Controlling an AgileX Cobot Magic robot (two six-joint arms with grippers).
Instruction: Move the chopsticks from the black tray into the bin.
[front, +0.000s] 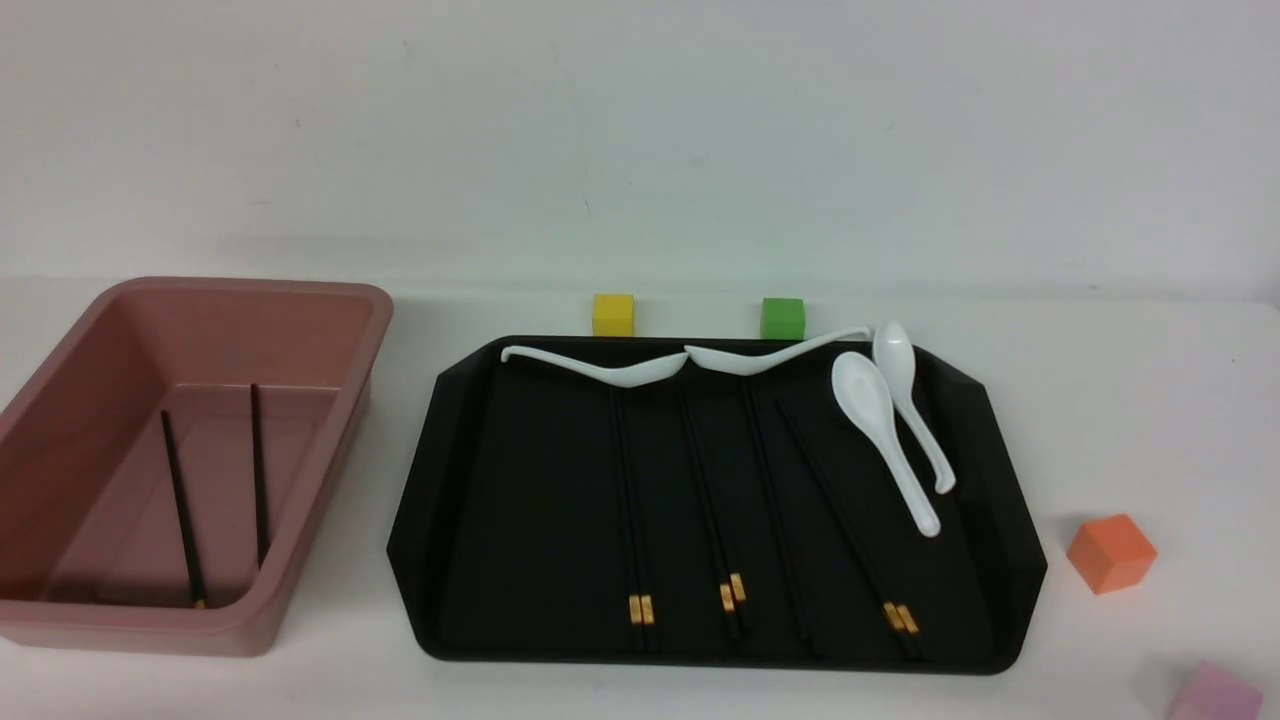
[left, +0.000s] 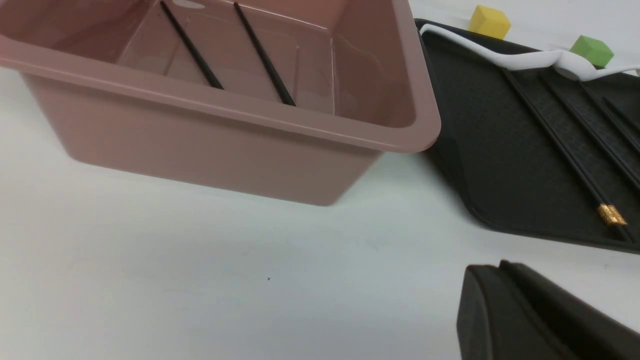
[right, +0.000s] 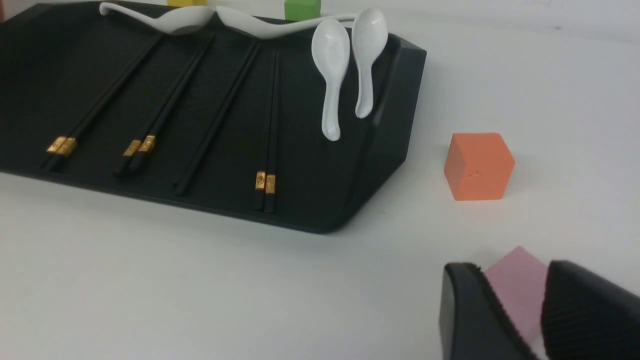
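Note:
The black tray (front: 520, 480) lies mid-table with several black chopsticks (front: 632, 500) side by side on it, gold bands toward the near rim. They also show in the right wrist view (right: 265, 150). The pink bin (front: 240, 287) stands left of the tray and holds two chopsticks (front: 183, 510); both show in the left wrist view (left: 265, 55). Neither gripper is in the front view. My left gripper (left: 500, 265) is shut and empty over bare table near the bin's (left: 200, 145) corner. My right gripper (right: 515, 270) is open and empty, right of the tray (right: 40, 60).
Several white spoons (front: 880, 440) lie along the tray's far and right sides. A yellow cube (front: 613, 314) and a green cube (front: 782, 318) sit behind the tray. An orange cube (front: 1110, 553) and a pink cube (front: 1215, 695) sit at its right; the pink cube (right: 517, 290) shows between my right fingers.

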